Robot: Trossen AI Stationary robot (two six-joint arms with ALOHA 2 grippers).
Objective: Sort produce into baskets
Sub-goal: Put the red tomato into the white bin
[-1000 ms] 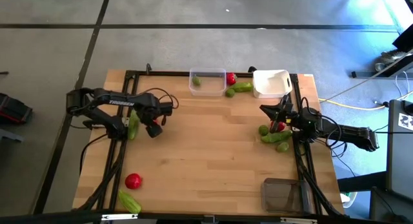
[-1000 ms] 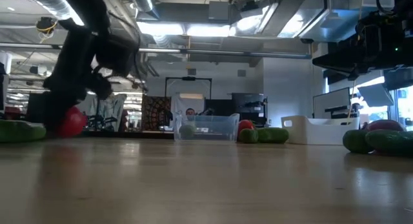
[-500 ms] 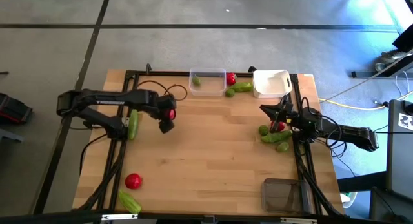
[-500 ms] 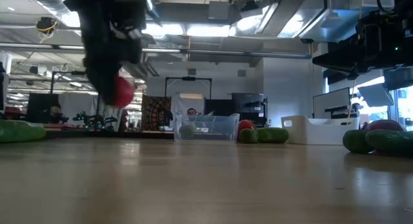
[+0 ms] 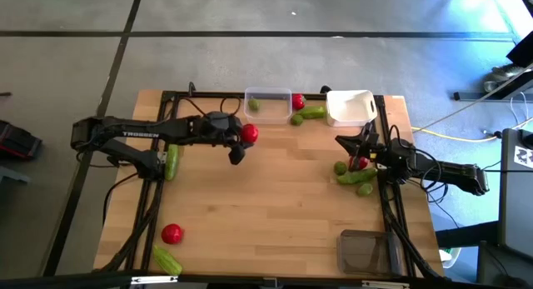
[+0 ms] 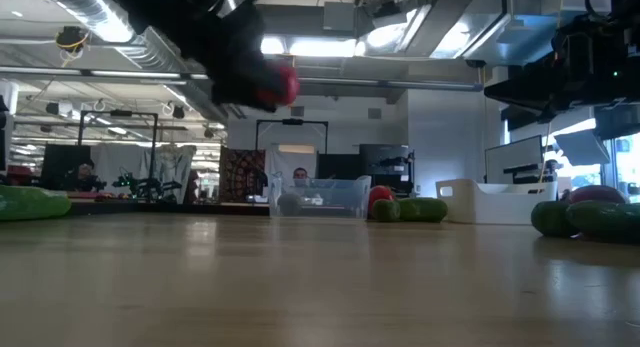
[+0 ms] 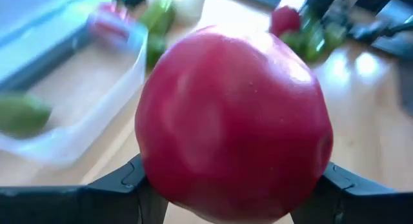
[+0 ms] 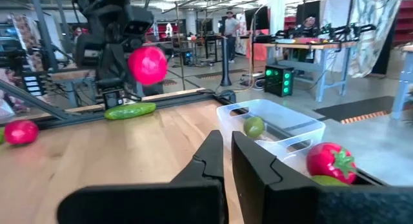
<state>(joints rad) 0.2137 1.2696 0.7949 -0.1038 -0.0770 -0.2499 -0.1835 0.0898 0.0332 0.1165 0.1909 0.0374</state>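
**Red piece carried toward the clear tub**

The left gripper has its jaws clamped on a red tomato-like piece, lifted above the table just short of the clear basket, probably to clear the rim before dropping it in. That basket holds one small olive-green fruit. The held piece is smooth, glossy and rounded, its sides bulging past the fingers, so the grip looks firm. The right gripper waits well to the right of the clear basket, beside a cluster of green produce, its jaws nearly closed on nothing. Another red piece lies just beside the clear basket.
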